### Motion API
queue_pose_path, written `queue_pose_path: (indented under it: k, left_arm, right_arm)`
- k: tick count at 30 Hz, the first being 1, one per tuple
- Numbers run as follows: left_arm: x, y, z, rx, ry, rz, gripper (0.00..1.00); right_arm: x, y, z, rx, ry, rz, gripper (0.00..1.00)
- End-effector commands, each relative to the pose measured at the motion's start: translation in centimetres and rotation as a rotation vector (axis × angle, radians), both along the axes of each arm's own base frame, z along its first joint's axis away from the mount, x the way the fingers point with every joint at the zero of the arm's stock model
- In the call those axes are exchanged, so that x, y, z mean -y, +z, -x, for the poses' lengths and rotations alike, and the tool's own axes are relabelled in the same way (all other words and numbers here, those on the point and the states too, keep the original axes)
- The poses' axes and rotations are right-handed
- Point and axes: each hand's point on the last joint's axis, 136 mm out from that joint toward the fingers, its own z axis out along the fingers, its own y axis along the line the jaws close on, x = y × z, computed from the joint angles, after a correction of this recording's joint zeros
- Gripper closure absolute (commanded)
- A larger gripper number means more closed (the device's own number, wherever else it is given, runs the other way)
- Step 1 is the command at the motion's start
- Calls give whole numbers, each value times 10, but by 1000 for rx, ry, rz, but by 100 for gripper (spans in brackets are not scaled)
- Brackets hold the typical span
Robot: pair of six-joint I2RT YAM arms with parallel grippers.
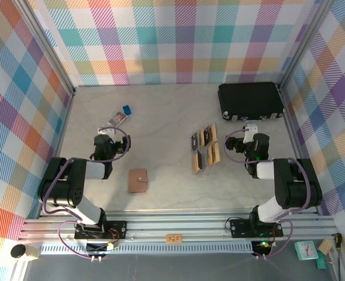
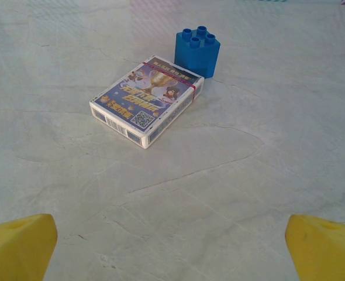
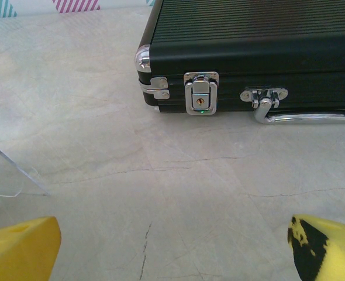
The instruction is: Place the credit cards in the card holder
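Observation:
Several credit cards (image 1: 204, 149), dark and tan, lie in a loose cluster on the table right of centre. The card holder (image 1: 138, 180), a closed tan-brown wallet, lies nearer the front, left of centre. My left gripper (image 1: 104, 142) (image 2: 172, 246) hovers left of the wallet, open, with bare table between its yellow fingertips (image 2: 17, 246). My right gripper (image 1: 241, 142) (image 3: 172, 246) stands just right of the cards, open and empty, facing the back of the table. The cards and the wallet lie apart from both grippers.
A printed box (image 2: 148, 99) and a blue brick (image 2: 197, 50) lie just ahead of the left gripper. A large black case (image 1: 251, 100) (image 3: 248, 58) with metal latches sits at the back right. A clear plastic piece (image 3: 9, 172) stands left of the right gripper. Checked walls enclose the table.

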Motion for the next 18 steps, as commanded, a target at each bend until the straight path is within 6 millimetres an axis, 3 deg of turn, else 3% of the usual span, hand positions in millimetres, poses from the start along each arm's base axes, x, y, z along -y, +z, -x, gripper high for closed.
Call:
queue_pose_path:
  k: [1,18]
  left_arm:
    - [-1,3,-1,20,1,14,0]
    - [-2,2,-1,18,1,15,0]
  right_arm:
    - [1,10,-5,27,-5,-11,1]
    - [5,11,-6,27,-28,-10,1]
